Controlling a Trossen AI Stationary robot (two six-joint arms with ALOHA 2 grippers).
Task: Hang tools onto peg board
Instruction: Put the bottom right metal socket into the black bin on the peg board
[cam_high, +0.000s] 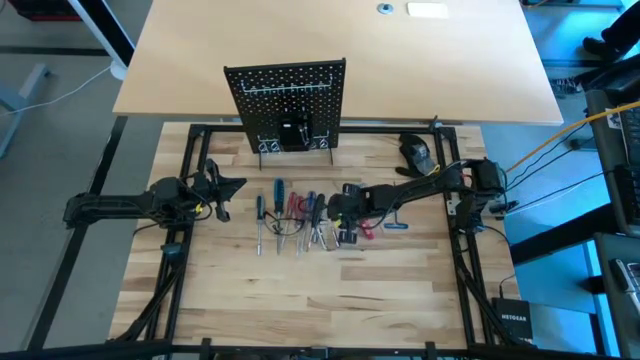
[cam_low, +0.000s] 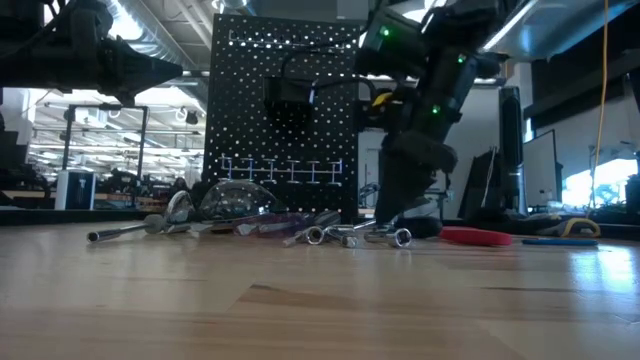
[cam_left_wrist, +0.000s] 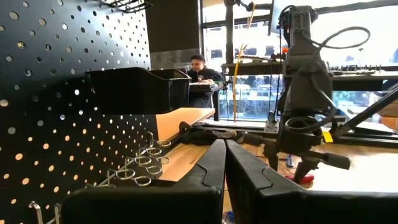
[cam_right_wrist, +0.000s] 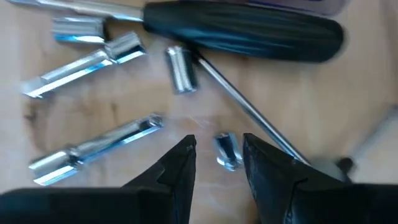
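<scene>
The tools (cam_high: 300, 215) lie in a loose row on the wooden table, in front of the upright black peg board (cam_high: 288, 100), which stands on thin wire feet. My right gripper (cam_right_wrist: 217, 152) hangs low over the right end of the row, fingers pointing down and slightly open. A small silver socket (cam_right_wrist: 227, 150) lies on the table between its fingertips, with a gap on either side. A black-handled screwdriver (cam_right_wrist: 249, 28) and silver bits (cam_right_wrist: 93, 62) lie just beyond. My left gripper (cam_left_wrist: 225, 163) is shut and empty, held above the table left of the tools (cam_high: 225, 192).
A black bin (cam_left_wrist: 140, 87) and a row of wire hooks (cam_left_wrist: 140, 171) hang on the peg board. A dark rounded lump (cam_high: 415, 150) lies at the back right. Red- and blue-handled tools (cam_high: 385, 225) lie right of my right gripper. A person sits in the room beyond.
</scene>
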